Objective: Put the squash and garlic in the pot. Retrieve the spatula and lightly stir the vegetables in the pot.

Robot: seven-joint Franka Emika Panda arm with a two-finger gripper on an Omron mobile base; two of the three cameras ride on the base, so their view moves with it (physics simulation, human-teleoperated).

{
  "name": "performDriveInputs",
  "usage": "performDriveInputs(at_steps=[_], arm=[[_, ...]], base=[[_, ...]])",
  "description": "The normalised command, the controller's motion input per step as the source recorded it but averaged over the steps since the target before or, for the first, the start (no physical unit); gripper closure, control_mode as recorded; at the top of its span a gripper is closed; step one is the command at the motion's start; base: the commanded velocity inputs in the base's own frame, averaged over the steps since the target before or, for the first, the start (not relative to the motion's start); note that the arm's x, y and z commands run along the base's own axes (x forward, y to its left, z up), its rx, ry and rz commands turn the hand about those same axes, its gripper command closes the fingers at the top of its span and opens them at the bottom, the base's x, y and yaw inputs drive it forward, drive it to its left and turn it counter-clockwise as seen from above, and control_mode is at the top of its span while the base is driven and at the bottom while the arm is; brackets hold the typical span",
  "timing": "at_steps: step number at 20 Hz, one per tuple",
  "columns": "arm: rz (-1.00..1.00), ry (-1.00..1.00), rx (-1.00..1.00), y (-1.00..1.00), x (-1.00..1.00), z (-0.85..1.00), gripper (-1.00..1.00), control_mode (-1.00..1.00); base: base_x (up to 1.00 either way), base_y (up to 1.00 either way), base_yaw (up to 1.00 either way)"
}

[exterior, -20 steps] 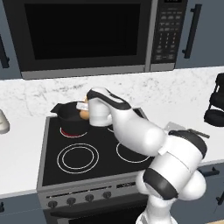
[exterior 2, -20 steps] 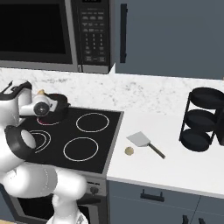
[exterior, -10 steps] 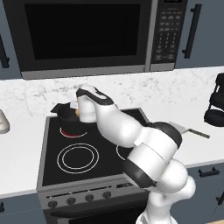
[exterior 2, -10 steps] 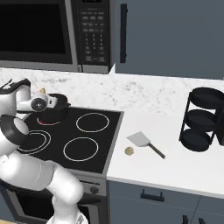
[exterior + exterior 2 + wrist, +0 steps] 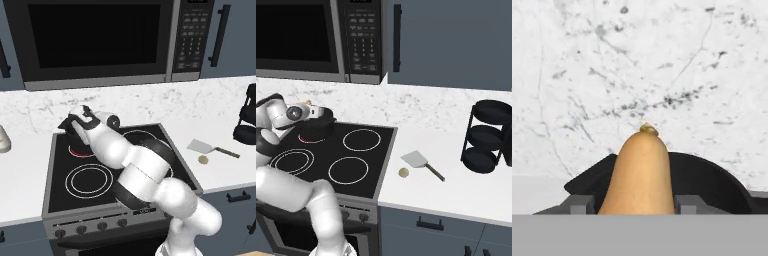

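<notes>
Tan-orange squash sits between my fingertips, pointed end w/ small green stem tip facing away from the cam. Gripper is closed on it, tips pressed to both sides. Black pot is right behind and under the squash in hand view, marble backsplash beyond it. From the right base view, pot is on the back-left burner of the stove, hand right at its left rim. Left base view: arm covers most of the pot, can't tell how high the squash is over it. Garlic on the counter right of the stove, just beside the spatula, not touching.
</notes>
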Motion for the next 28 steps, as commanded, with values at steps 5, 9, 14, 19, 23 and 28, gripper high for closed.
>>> performDriveInputs(at_steps=[5, 9, 14, 19, 23, 28], arm=[[-0.13, 0.07, -0.24, 0.3, 0.56, -0.04, 1.0, -1.0], [-0.12, 0.12, -0.16, 0.18, 0.49, 0.0, 1.0, -1.0], [-0.1, 0.1, -0.15, 0.13, 0.36, 0.0, 1.0, -1.0], [-0.07, 0.02, -0.13, -0.15, 0.36, -0.03, -1.0, -1.0], [-0.04, 0.0, -0.1, -0.52, 0.19, -0.07, -1.0, -1.0], [-0.01, 0.0, -0.05, -0.34, 0.13, -0.05, -1.0, -1.0]], base=[[0.0, 0.0, 0.0], [0.0, 0.0, 0.0], [0.0, 0.0, 0.0], [0.0, 0.0, 0.0], [0.0, 0.0, 0.0], [0.0, 0.0, 0.0]])
